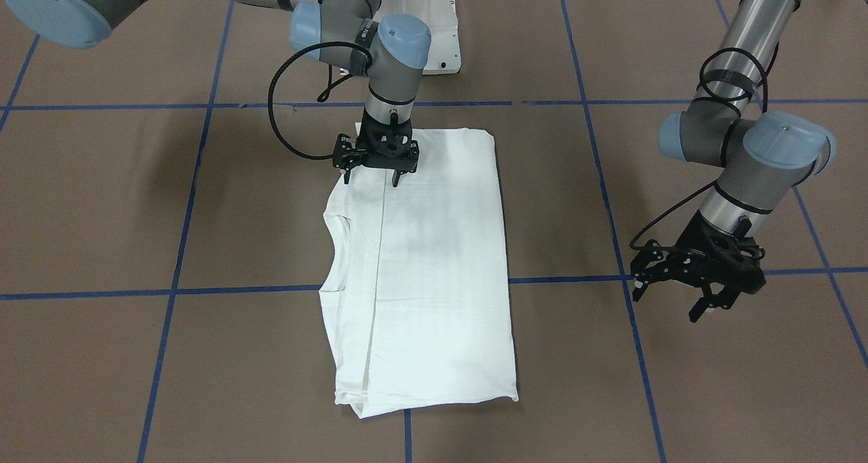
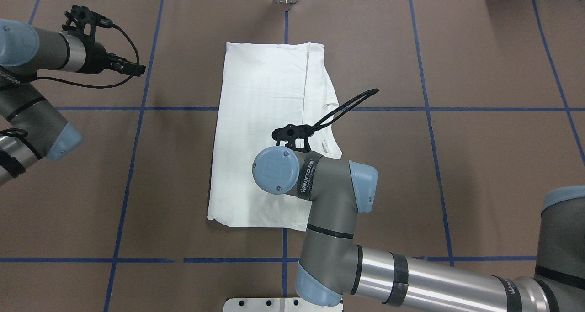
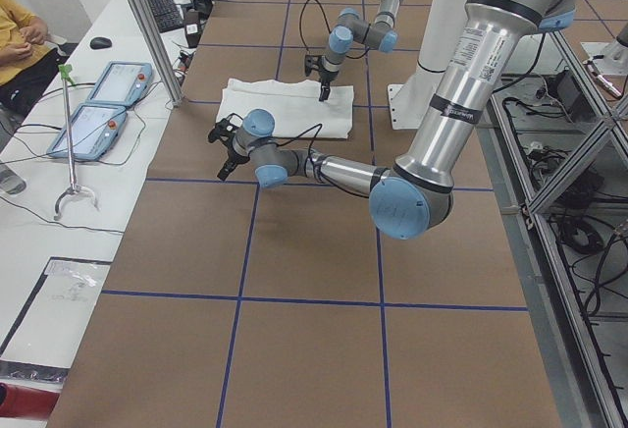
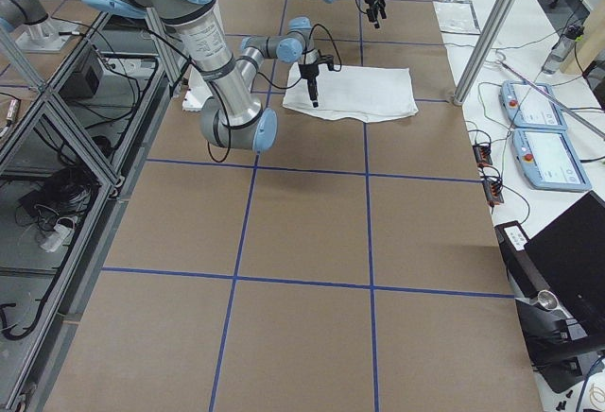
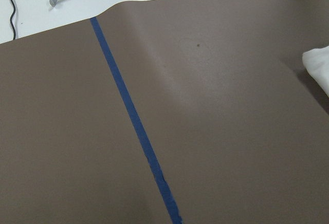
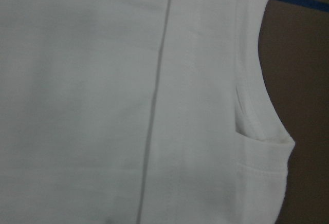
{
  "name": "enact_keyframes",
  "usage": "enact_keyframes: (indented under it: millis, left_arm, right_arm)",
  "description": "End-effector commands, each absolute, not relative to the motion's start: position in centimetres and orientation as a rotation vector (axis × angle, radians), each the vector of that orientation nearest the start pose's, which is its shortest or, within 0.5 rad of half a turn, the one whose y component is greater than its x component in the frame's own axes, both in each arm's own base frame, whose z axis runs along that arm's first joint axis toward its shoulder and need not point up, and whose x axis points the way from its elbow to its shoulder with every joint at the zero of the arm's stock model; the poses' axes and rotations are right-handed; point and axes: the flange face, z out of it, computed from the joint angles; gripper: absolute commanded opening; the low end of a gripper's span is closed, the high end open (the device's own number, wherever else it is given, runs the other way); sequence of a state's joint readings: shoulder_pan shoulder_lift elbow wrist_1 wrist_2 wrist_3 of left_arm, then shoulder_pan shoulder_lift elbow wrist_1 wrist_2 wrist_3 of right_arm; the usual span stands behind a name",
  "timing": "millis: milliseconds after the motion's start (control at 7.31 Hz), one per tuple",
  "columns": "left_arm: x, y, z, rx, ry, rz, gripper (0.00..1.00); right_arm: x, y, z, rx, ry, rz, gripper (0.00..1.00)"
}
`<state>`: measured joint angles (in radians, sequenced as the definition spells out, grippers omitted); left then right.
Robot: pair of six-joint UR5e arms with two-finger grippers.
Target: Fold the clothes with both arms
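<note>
Brown table (image 1: 102, 198), blue tape (image 1: 102, 107), white pedestal (image 1: 444, 36)

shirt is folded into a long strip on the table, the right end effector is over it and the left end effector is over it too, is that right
Not quite. The shirt is folded into a long strip and the right end effector is over it. The left end effector is not: it hangs off to the side over the brown table, apart from the shirt. The exterior front-facing view shows this.

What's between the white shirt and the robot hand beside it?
Overhead view: only brown table and a blue tape line between T-shirt and left gripper.
</note>
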<state>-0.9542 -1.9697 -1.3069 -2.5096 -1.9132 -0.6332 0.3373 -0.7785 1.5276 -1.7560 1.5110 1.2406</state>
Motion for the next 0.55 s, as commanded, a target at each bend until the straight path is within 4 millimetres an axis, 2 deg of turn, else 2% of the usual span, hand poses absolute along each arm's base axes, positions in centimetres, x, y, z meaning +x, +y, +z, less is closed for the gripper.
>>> enact_keyframes:
  millis: [0, 410]
  left_arm:
    - [31.4, -61.6, 45.9, 0.681, 0.871, 0.170, 1.00]
    - [31.4, -61.6, 45.8, 0.682, 0.871, 0.170, 1.00]
  right_arm:
    - [-63.6, -37.0, 22.4, 0.232, -0.491, 0.021, 1.00]
    - [-63.2, -36.8, 23.7, 0.215, -0.440, 0.019, 1.00]
